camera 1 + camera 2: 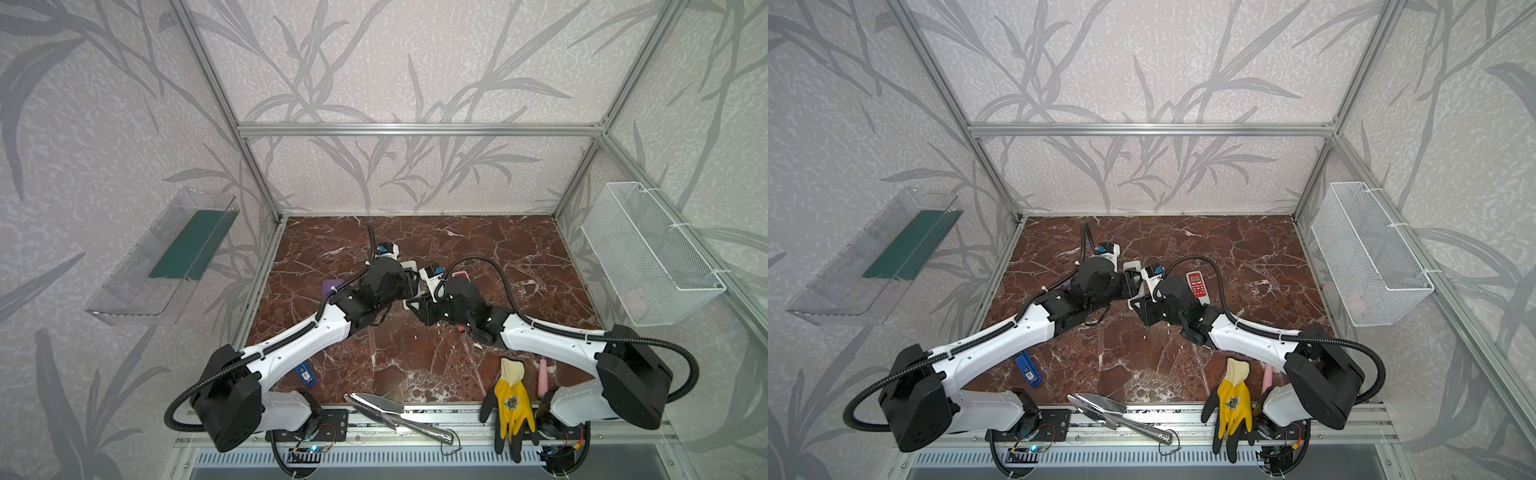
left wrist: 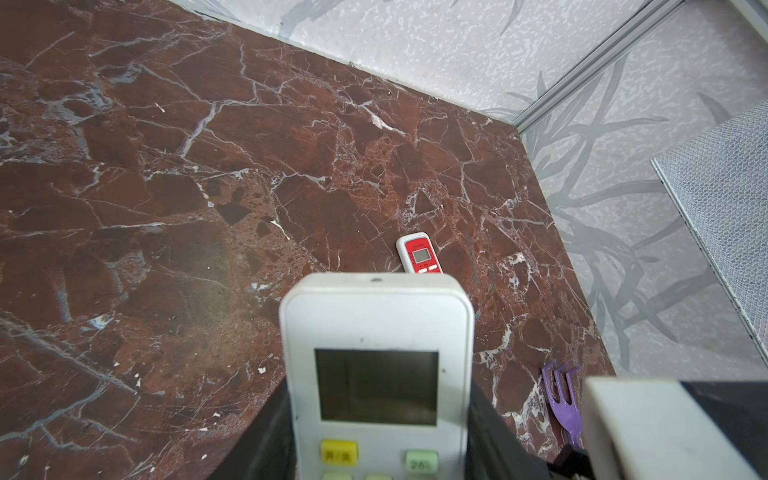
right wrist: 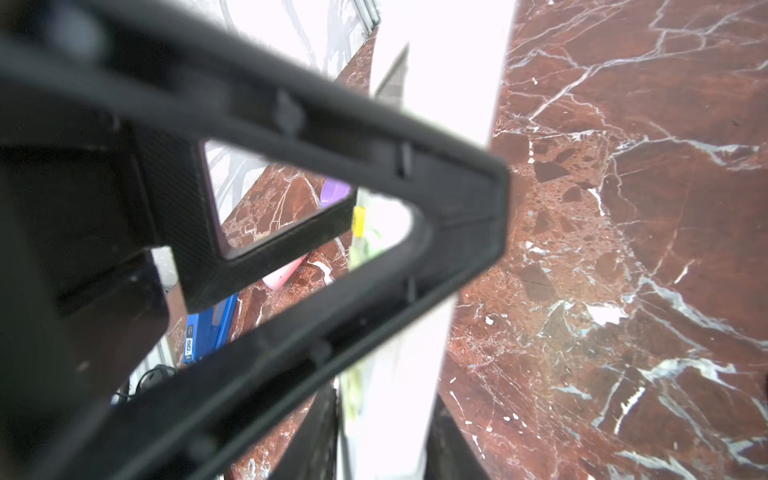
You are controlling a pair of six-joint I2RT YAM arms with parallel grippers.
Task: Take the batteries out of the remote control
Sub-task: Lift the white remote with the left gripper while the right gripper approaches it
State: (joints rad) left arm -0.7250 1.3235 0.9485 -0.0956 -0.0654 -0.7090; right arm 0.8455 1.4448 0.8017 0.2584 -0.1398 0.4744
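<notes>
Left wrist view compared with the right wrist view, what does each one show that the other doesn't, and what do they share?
Only the left wrist view: the white remote's screen and buttons face-on, clamped in the left gripper, plus the red remote and the mesh basket. Only the right wrist view: the remote's yellow and greenish buttons seen edge-on, and a blue item. Both: the white remote and the marble table.
</notes>
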